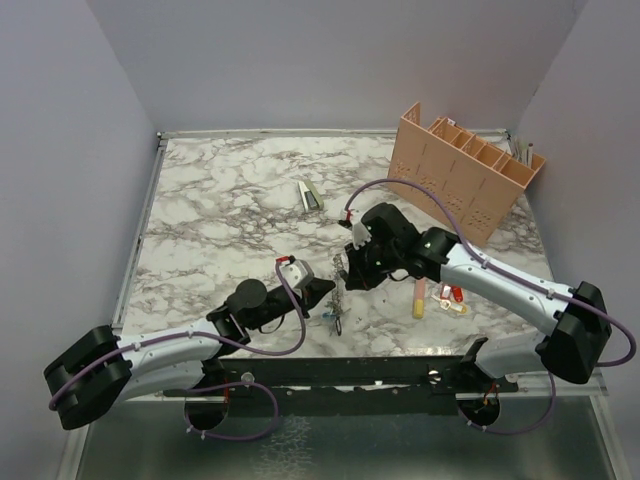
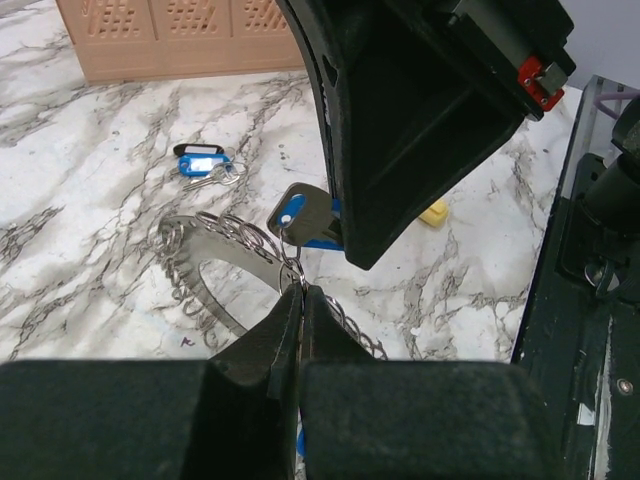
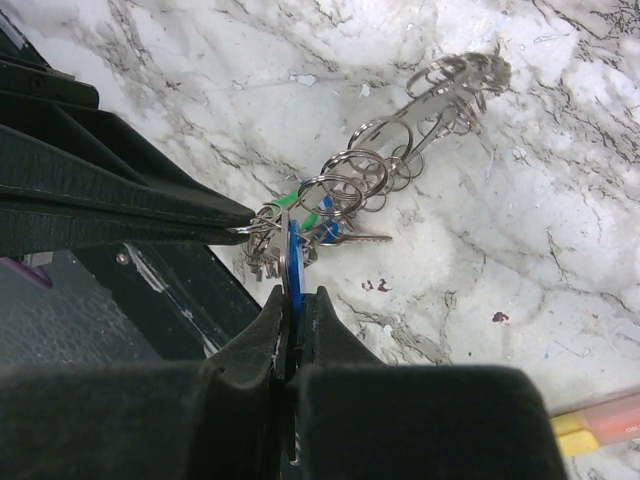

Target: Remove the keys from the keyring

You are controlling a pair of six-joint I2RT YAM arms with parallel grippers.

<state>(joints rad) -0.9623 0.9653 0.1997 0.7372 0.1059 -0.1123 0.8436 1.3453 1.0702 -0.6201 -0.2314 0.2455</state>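
Metal keyring (image 2: 195, 250) outside peach crate (image 1: 460, 175)

Bright, even overhead light; soft, short shadows on the marble tabletop (image 1: 220, 200); left gripper (image 2: 300, 292) slightly blurred up close.

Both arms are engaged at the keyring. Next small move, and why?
Probably ease the right gripper away, twisting the blue-headed key along its small split ring: both grippers are shut, the left gripper anchors the keyring, and the key is not yet off.

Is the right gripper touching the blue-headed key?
Touching. The right wrist view shows the blue-headed key pinched between the shut fingers of the right gripper.
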